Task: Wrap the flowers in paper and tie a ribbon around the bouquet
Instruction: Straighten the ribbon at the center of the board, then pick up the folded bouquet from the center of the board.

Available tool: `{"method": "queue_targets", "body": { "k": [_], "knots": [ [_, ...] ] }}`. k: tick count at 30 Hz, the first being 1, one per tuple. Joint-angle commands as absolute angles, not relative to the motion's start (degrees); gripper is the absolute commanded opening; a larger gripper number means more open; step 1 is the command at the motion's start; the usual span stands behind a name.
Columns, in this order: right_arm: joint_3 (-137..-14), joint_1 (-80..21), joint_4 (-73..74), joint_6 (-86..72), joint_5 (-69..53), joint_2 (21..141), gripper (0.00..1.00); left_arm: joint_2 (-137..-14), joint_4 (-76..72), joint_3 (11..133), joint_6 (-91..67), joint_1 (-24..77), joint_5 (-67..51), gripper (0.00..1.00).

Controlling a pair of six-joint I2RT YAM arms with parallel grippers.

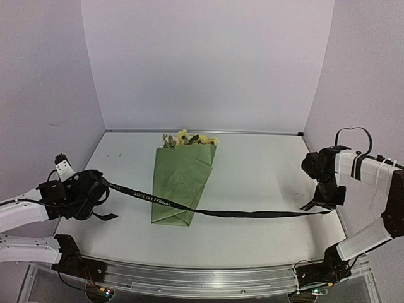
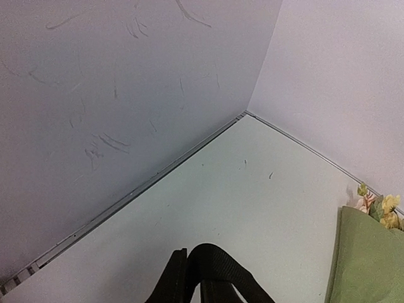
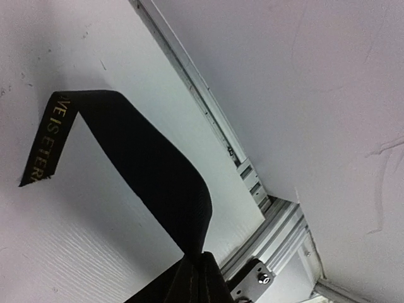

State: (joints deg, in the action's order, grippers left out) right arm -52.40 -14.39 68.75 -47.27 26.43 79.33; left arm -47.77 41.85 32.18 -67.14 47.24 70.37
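The bouquet [image 1: 182, 184] lies flat in the middle of the tabletop [image 1: 265, 167]. Its wide end points to the far edge and its narrow folded end to the near edge. The flowers [image 1: 188, 138], pale yellow and cream, show above the rim of the olive-green paper [image 1: 189, 165].

The black ribbon [image 1: 252, 214] is strung from side to side and crosses over the lower part of the paper cone, its pale lettering readable there.

The left arm [image 1: 28, 213] lies low along the left edge, its wrist turned toward the bouquet. The ribbon runs into its jaws and a short tail hangs out on the near side, so they appear clamped on the ribbon. The left wrist view shows only a folded black loop [image 2: 218, 270] at its bottom edge, with the paper [image 2: 366, 262] and blossoms [image 2: 380, 206] off to its right.

The right arm [image 1: 369, 169] rises from the near right corner. It folds back so that its forearm reaches left, level and high, and its wrist bends down near the right edge. Its jaws are together on the ribbon close to that end. In the right wrist view the free tip [image 3: 136, 158] arches up out of them, showing gold letters, above the tabletop beside an aluminium edge rail [image 3: 268, 249].
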Motion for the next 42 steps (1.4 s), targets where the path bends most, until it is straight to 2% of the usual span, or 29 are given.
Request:
{"method": "queue_targets", "body": {
  "k": [1, 5, 7, 10, 13, 14, 21, 24, 26, 29, 31, 33, 36, 42],
  "knots": [
    [-47.7, -13.6, 60.1, -55.9, 22.0, 76.7, 0.1, -55.6, 43.2, 30.8, -82.6, 46.4, 71.6, 0.15],
    [-45.1, -12.3, 56.1, -56.4, 17.6, 75.8, 0.25, -61.2, 49.3, 32.0, -93.8, 44.8, 69.5, 0.25],
    [-44.5, -11.4, 55.2, -56.5, 15.5, 75.5, 0.34, -62.2, 50.1, 32.7, -95.1, 44.5, 69.1, 0.38],
    [-43.6, -10.5, 54.0, -55.5, 13.7, 73.7, 0.42, -62.3, 51.9, 33.2, -96.8, 44.1, 68.9, 0.74],
    [-44.0, -10.4, 53.2, -52.4, 11.9, 71.7, 0.54, -61.1, 53.9, 34.2, -97.1, 44.1, 68.6, 0.95],
    [-44.4, -10.4, 53.1, -51.0, 10.9, 71.4, 0.58, -60.6, 54.6, 34.5, -97.5, 44.1, 68.6, 0.99],
    [-47.4, -10.4, 52.1, -44.3, 2.6, 69.9, 0.85, -54.2, 58.4, 40.1, -92.3, 44.0, 68.5, 1.0],
    [-49.2, -10.7, 51.8, -42.6, -1.3, 70.3, 0.92, -51.2, 52.2, 42.6, -77.9, 44.0, 68.1, 1.0],
    [-51.0, -11.8, 50.6, -41.7, -4.5, 71.3, 0.98, -48.8, 36.0, 41.7, -57.7, 44.0, 63.5, 0.99],
    [-54.9, -17.1, 48.7, -41.1, -6.3, 74.3, 0.98, -47.6, 16.7, 39.6, -42.3, 43.9, 50.7, 0.96],
    [-58.1, -21.9, 47.0, -40.6, -7.2, 77.7, 0.98, -49.9, 11.6, 40.0, -37.5, 42.4, 41.8, 0.95],
    [-61.5, -26.2, 44.0, -40.7, -9.2, 82.2, 0.98, -54.4, 9.3, 42.1, -35.3, 39.1, 27.8, 0.94],
    [-66.8, -31.3, 38.5, -41.8, -12.4, 89.2, 0.98, -62.1, 7.5, 44.9, -32.7, 35.1, 12.9, 0.92],
    [-80.0, -38.8, 32.5, -42.3, -16.5, 103.5, 0.98, -72.8, 5.2, 47.3, -31.5, 29.9, -3.0, 0.91]
  ]
}}
